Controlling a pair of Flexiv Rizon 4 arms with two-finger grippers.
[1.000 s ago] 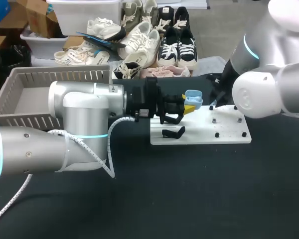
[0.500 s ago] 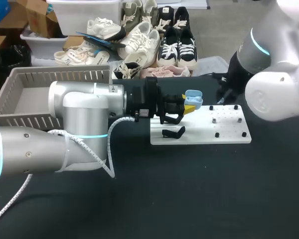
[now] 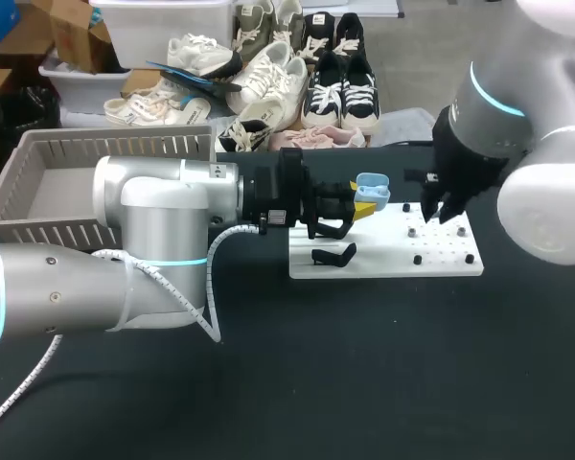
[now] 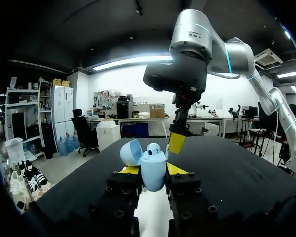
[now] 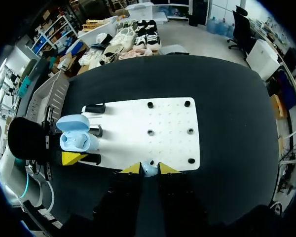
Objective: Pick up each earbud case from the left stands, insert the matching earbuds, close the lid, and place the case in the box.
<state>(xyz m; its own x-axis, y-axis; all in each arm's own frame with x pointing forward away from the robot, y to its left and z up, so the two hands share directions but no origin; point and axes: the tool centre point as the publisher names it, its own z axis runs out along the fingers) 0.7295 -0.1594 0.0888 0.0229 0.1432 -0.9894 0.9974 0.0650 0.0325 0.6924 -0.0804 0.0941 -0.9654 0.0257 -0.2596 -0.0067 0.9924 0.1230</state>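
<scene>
Pale-blue open earbud case [image 3: 371, 188] sits clamped in the left gripper [image 4: 151, 171]; the right gripper [image 5: 149, 170], pinching seemingly a small blue earbud [image 5: 149, 166], has moved away from the case over the white board [image 3: 446, 264].

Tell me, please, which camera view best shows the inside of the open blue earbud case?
The right wrist view: it looks down into the open earbud case. The left wrist view shows it side-on, clamped in the left gripper; the head view shows it small.
</scene>
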